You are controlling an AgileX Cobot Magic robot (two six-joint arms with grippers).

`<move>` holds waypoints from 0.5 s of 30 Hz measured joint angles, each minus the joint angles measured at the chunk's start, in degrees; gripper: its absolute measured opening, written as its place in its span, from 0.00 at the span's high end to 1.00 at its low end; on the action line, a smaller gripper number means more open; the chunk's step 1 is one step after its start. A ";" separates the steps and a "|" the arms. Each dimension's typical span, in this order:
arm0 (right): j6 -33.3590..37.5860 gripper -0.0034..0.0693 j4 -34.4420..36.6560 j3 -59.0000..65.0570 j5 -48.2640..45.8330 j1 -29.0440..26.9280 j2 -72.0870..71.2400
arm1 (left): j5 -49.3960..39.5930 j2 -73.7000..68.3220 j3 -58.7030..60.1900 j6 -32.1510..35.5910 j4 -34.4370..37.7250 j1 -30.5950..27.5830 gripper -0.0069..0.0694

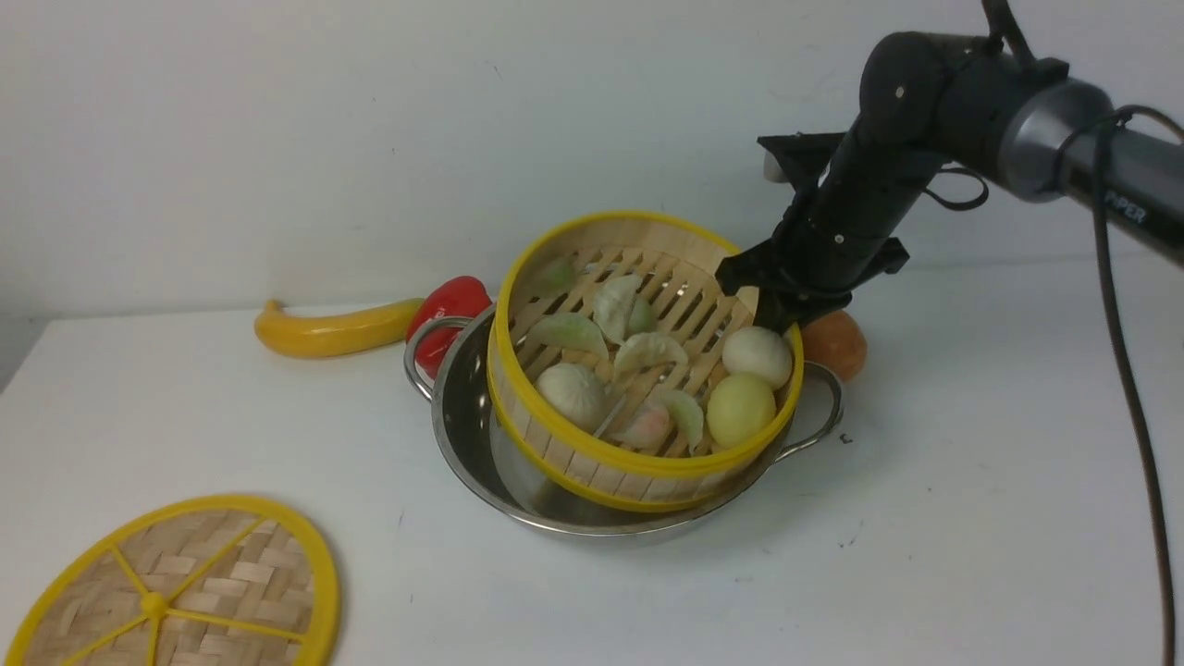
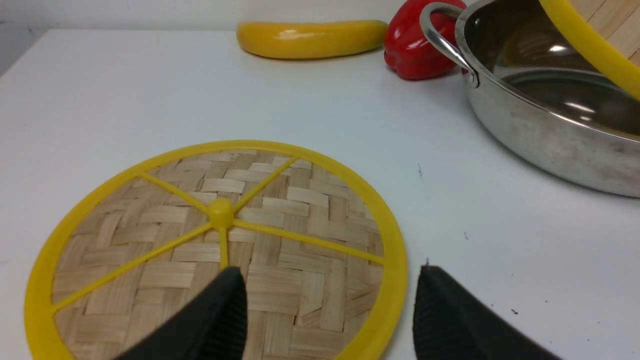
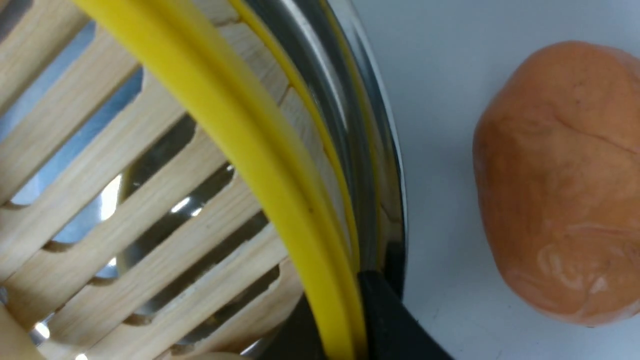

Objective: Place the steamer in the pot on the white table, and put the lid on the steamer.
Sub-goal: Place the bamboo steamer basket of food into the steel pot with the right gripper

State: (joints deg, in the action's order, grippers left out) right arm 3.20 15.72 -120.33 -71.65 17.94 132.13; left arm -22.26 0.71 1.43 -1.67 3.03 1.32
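The steamer [image 1: 684, 287], a bamboo basket with yellow rims and toy dumplings and buns inside, hangs tilted over the steel pot [image 1: 467, 407] on the white table [image 1: 971, 509]. Its near side dips into the pot. My right gripper [image 1: 772, 310] is shut on the steamer's far right rim [image 3: 240, 130], one finger [image 3: 390, 320] outside the wall and one inside. The lid [image 1: 194, 583], a flat woven disc with yellow spokes, lies at the near left. In the left wrist view my left gripper [image 2: 330, 280] stands open just over the lid's [image 2: 280, 210] edge, holding nothing.
A yellow banana-shaped toy [image 1: 333, 328] and a red pepper [image 1: 453, 305] lie behind the pot on its left. An orange-brown potato-like lump [image 1: 837, 344] sits close behind the pot's right handle, beside my right gripper. A white wall closes off the back.
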 joint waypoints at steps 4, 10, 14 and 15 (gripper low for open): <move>0.57 0.92 -0.05 0.00 0.26 0.05 0.11 | 0.00 0.00 0.00 0.00 0.00 0.00 0.36; 1.54 0.92 0.11 0.00 0.39 0.11 0.22 | 0.00 0.00 0.00 0.00 0.00 0.00 0.36; 2.56 0.92 0.11 -0.04 0.43 0.11 0.22 | 0.00 0.00 0.00 0.00 0.00 0.00 0.36; 2.61 0.92 0.02 -0.04 0.43 0.11 0.22 | 0.00 0.00 0.00 0.00 0.00 0.00 0.36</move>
State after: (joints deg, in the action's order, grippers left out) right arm 5.81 15.74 -120.37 -71.22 18.05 132.35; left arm -22.26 0.71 1.43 -1.67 3.03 1.32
